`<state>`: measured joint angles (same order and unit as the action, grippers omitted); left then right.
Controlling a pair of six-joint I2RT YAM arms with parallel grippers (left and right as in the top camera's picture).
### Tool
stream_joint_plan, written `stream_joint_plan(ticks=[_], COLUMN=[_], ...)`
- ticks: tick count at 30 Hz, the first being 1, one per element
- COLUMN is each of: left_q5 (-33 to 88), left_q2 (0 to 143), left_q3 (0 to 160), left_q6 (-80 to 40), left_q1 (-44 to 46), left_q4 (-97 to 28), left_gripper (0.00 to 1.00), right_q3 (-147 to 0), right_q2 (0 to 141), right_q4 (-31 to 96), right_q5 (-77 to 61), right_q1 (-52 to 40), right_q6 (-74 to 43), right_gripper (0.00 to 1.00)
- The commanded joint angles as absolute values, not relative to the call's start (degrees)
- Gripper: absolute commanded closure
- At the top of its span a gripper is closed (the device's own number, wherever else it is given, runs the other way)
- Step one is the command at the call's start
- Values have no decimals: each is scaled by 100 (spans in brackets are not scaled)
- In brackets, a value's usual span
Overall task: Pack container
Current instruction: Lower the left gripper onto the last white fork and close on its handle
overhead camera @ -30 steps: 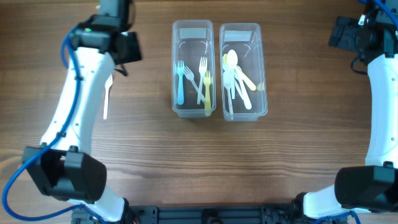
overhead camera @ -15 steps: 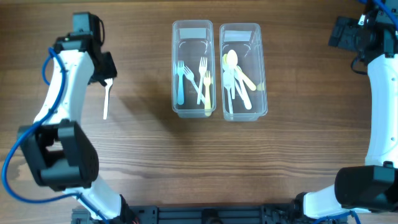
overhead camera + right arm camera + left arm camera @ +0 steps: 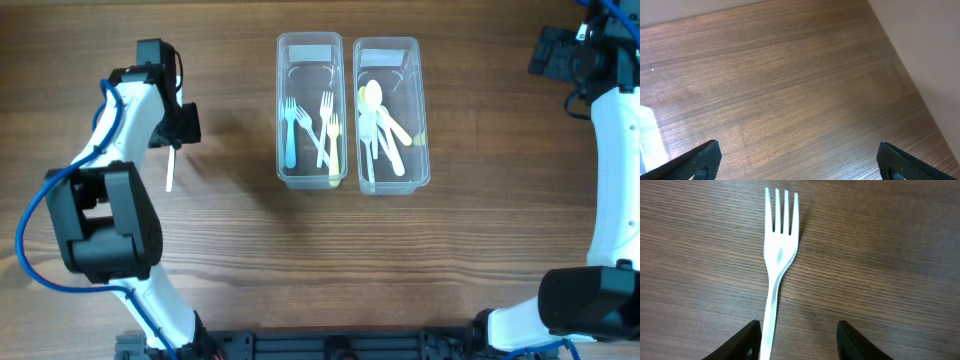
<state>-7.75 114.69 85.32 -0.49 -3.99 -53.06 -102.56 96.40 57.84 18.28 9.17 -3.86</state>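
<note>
White fork (image 3: 778, 265) lies flat on bench (image 3: 880, 255), handle running in between left jaws, off-centre, just beside one finger, tines pointing away. Left jaws apart, gripping nothing. Right jaws wide apart, empty.

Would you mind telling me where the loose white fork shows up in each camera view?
Overhead: the white fork lies on the left of the table, just below the left gripper.
Left wrist: the fork is centre frame, tines up, handle running down by one of the jaws.
Right wrist: not in it.
Shared landmark: the wood-grain table.
</note>
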Motion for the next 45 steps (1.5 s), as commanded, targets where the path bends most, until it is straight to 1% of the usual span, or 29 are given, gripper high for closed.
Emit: stream_joint_plan(ticks=[1, 6, 9, 12, 14, 19, 23, 24, 27, 28, 30, 32, 34, 38, 45], left_q5=[-580, -82, -5, 322, 318, 296, 158, 145, 145, 148, 148, 148, 148, 148, 143], left_q2=[11705, 11740, 11740, 11747, 11745, 11747, 11745, 11747, 11747, 11745, 11747, 11745, 11745, 11745, 11640], left_q3=[8495, 8331, 8206, 8075, 7985, 7725, 7647, 7647, 7647, 7647, 7647, 7647, 7647, 7649, 7773], left_q6=[285, 434, 499, 1009, 1175, 1111, 707, 694, 694, 692, 681, 681, 681, 676, 676], left_q1=[-596, -882, -1048, -1144, -1149, -1146, -1149, -1149, -1146, -1146, -1146, -1146, -1146, -1129, -996], left_q4=[-5299, -5100, -4987, -4969, -4954, -4707, -4491, -4464, -4429, -4429, -4429, -4431, -4442, -4462, -4515], left_gripper=[50, 49, 50, 45, 45, 45, 46, 48, 49, 51, 60, 76, 90, 96, 96], right_q3=[-10300, -10300, -10300, -10300, -10300, -10300, -10300, -10300, -10300, -10300, -10300, -10300, -10300, -10300, -10300], right_q2=[9664, 9664, 9664, 9664, 9664, 9664, 9664, 9664, 9664, 9664, 9664, 9664, 9664, 9664, 9664], right_q4=[5769, 5769, 5769, 5769, 5769, 5769, 5769, 5769, 5769, 5769, 5769, 5769, 5769, 5769, 5769], right_q5=[1927, 1927, 1927, 1925, 1925, 1927, 1925, 1927, 1925, 1927, 1927, 1925, 1927, 1927, 1927], right_q1=[908, 908, 908, 908, 908, 908, 908, 908, 908, 908, 908, 908, 908, 908, 908], right_q6=[-449, -451, -451, -451, -451, -449, -449, -449, -454, -451, -451, -451, -451, -451, -451], right_gripper=[0, 0, 0, 0, 0, 0, 0, 0, 0, 0, 0, 0, 0, 0, 0])
